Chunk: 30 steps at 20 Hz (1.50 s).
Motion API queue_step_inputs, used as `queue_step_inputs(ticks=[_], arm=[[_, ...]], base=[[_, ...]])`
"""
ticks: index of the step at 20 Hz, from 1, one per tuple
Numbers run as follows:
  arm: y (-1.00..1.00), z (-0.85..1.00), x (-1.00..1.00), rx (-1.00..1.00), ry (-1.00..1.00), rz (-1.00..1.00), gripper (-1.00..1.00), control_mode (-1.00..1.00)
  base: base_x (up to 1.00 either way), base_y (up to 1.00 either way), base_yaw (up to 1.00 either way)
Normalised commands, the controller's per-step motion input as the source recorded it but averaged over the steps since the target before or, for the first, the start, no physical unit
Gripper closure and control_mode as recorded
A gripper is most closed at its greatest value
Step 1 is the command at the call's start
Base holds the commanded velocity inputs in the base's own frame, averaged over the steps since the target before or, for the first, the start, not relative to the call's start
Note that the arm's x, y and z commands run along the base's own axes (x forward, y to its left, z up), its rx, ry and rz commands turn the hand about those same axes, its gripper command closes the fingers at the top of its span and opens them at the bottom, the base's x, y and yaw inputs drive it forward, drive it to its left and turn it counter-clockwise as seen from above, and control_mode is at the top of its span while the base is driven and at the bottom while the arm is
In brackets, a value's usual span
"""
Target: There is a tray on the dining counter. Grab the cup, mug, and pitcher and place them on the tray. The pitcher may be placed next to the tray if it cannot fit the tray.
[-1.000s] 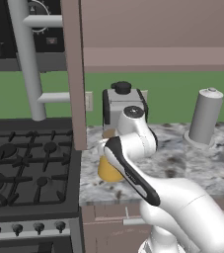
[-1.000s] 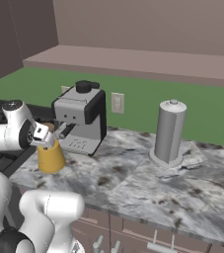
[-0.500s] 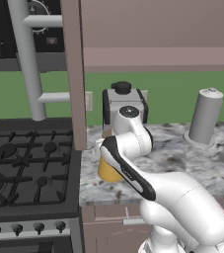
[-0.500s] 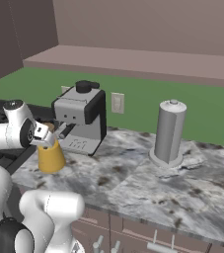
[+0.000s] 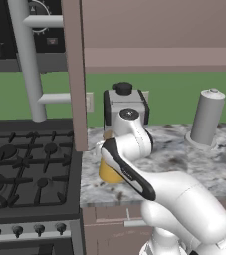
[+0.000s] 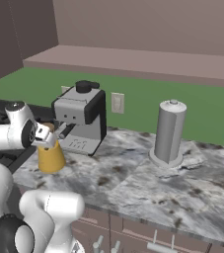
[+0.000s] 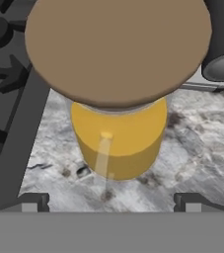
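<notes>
The pitcher stands upright on the marbled worktop beside the stove, a cone with orange-yellow contents and a brownish neck. In the left base view the pitcher is partly hidden behind my arm. My gripper is just beside its neck, open and holding nothing. In the hand view the pitcher lies straight ahead, its brown top very close, and the gap between the fingers looks narrower than that top. The tray, cup, mug and dining counter are out of view.
A black and silver coffee machine stands right behind the pitcher, its spout near my hand. A grey upright cylinder sits further right. The stove borders the worktop on the left, with a brown upright panel at its edge.
My arm has shifted slightly beside the pitcher. The gripper stays open and the pitcher has not moved.
</notes>
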Motion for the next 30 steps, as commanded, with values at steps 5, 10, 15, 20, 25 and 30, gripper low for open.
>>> queue_step_inputs(ticks=[5, 10, 15, 20, 25, 30], arm=[[0.00, -0.16, 0.05, 0.00, 0.00, 0.00, -1.00, -1.00], [0.00, -0.08, 0.10, 0.00, 0.00, 0.00, -1.00, -1.00], [0.00, 0.00, 0.16, 0.00, 0.00, 0.00, -1.00, -1.00], [0.00, 0.00, 0.13, 0.00, 0.00, 0.00, -1.00, -1.00], [0.00, -0.06, 0.16, 0.00, 0.00, 0.00, -1.00, -1.00], [0.02, -0.11, 0.17, 0.00, 0.00, 0.00, -1.00, -1.00]], base=[[0.00, 0.00, 0.00], [0.00, 0.00, 0.00], [0.00, 0.00, 0.00], [0.00, 0.00, 0.00], [0.00, 0.00, 0.00], [0.00, 0.00, 0.00]])
